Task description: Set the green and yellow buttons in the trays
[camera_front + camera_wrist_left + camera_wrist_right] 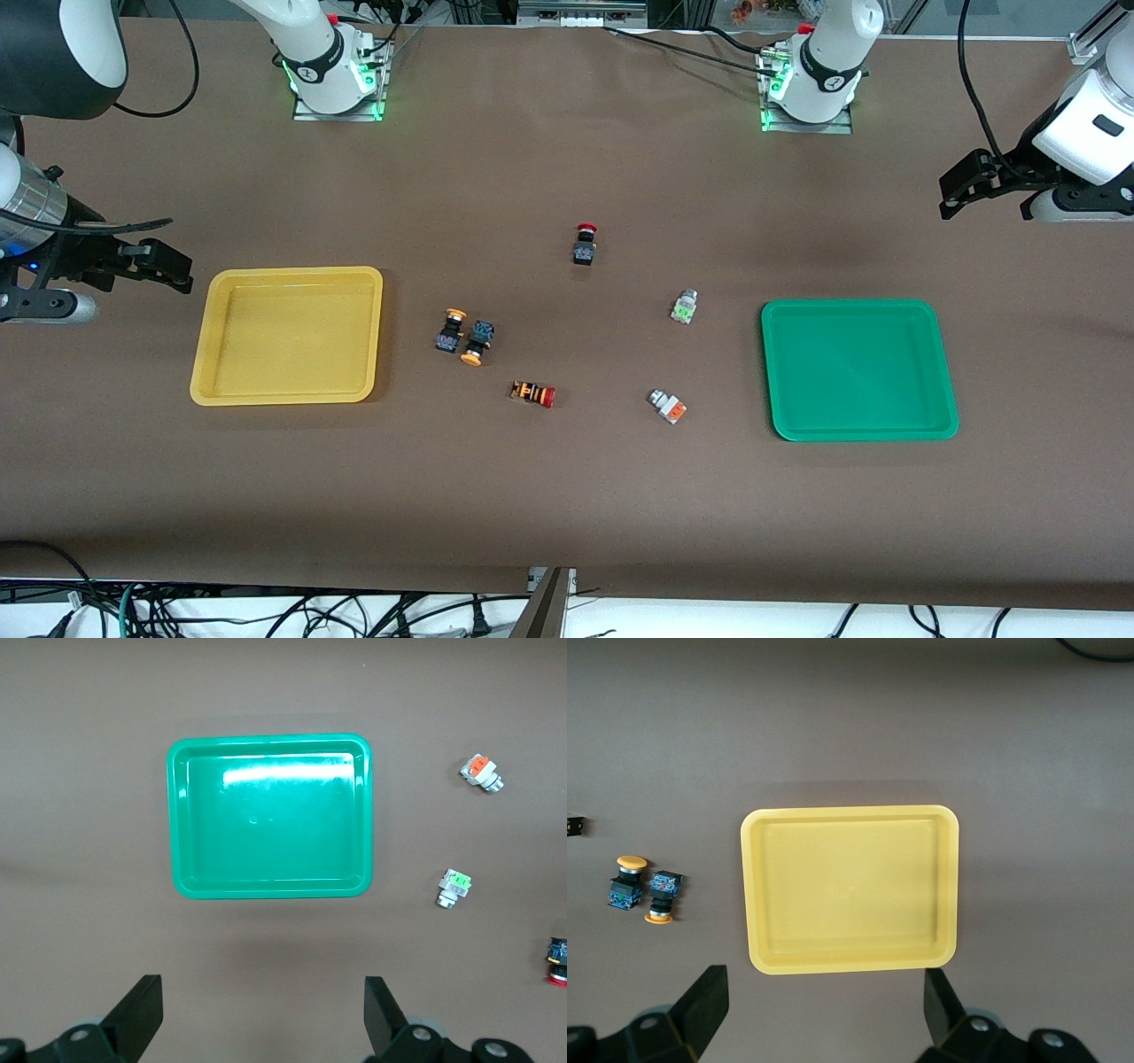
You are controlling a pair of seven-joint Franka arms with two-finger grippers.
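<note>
The yellow tray (288,275) lies toward the right arm's end and the green tray (855,306) toward the left arm's end; both hold nothing. Two black-bodied yellow-capped buttons (452,330) (477,342) lie together beside the yellow tray. The green-faced button (684,307) and the orange-faced button (667,406) lie beside the green tray. My right gripper (173,266) is open and empty in the air past the yellow tray's (849,813) outer end. My left gripper (957,190) is open and empty over the table by the green tray (270,742).
A black button with a red cap (585,243) stands mid-table, nearer the arm bases. An orange-and-black striped button with a red cap (533,393) lies nearer the front camera than the yellow-capped pair. Cables hang off the table's front edge.
</note>
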